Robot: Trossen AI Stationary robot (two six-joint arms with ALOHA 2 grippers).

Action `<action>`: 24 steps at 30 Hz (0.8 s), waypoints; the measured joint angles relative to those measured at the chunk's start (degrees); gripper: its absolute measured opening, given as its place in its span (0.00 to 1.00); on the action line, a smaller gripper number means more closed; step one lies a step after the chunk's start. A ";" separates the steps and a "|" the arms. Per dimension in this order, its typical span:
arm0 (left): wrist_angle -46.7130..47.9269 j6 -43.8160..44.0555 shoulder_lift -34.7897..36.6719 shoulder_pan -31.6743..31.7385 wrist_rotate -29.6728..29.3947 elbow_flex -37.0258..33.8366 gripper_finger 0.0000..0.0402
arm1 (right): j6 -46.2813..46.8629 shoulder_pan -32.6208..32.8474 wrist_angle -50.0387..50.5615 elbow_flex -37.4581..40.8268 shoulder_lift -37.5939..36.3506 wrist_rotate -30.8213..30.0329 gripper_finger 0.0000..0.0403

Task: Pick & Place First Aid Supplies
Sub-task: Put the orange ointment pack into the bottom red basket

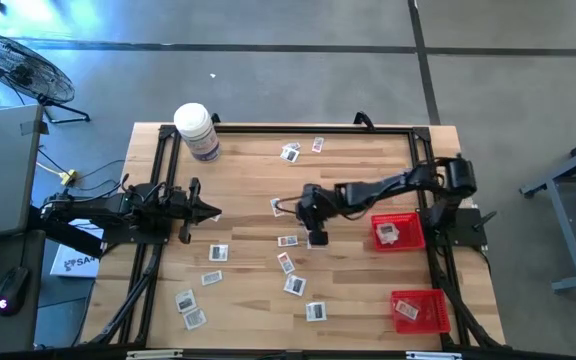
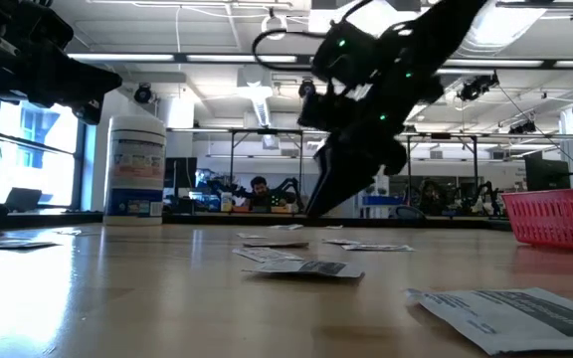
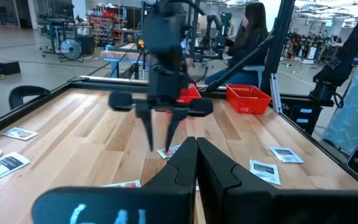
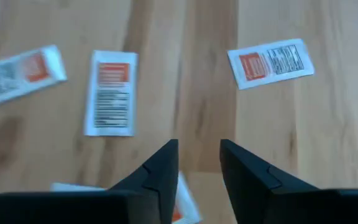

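Observation:
Several small white packets with reddish print lie flat across the wooden table, among them one packet (image 1: pixel 288 241), another packet (image 1: pixel 285 262) and a third packet (image 1: pixel 315 311). My right gripper (image 1: pixel 317 238) (image 4: pixel 199 152) points down at mid-table, open, its tips close above the wood. Between its fingers there is bare wood and the edge of a packet. One packet (image 4: pixel 182 198) lies partly hidden under one finger. Two more packets (image 4: pixel 110 93) (image 4: pixel 270 62) lie just ahead of the gripper. My left gripper (image 1: pixel 213 213) (image 3: pixel 196 149) waits shut over the table's left part, facing the right arm.
A white bottle (image 1: pixel 196 130) with a purple label stands near the far left corner. Two red mesh baskets sit at the right side, the farther basket (image 1: pixel 412 238) and the nearer basket (image 1: pixel 430 300), each with packets inside. A person sits in the room beyond the table.

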State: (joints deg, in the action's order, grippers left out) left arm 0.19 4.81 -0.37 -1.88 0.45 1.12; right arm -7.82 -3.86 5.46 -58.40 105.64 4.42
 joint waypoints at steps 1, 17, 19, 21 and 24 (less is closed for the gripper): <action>0.00 -0.01 0.00 0.00 0.00 0.00 0.00 | -0.28 -0.80 1.10 -0.78 0.70 1.08 0.30; -0.01 0.01 0.01 0.01 0.02 0.01 0.00 | -7.68 -4.79 2.83 0.26 3.00 13.52 0.26; 0.00 0.00 0.01 0.00 0.01 0.00 0.00 | -7.74 -4.73 2.13 0.71 3.00 12.13 0.24; 0.00 -0.01 0.01 -0.01 0.02 0.01 0.00 | -7.76 -4.71 1.27 1.08 3.00 11.45 0.23; 0.00 0.01 0.01 0.01 0.01 0.01 0.00 | -7.75 -4.72 0.81 1.12 3.02 11.22 0.22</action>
State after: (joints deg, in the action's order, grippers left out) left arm 0.19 4.82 -0.36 -1.87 0.46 1.13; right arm -15.57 -8.58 6.27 -57.28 108.66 15.64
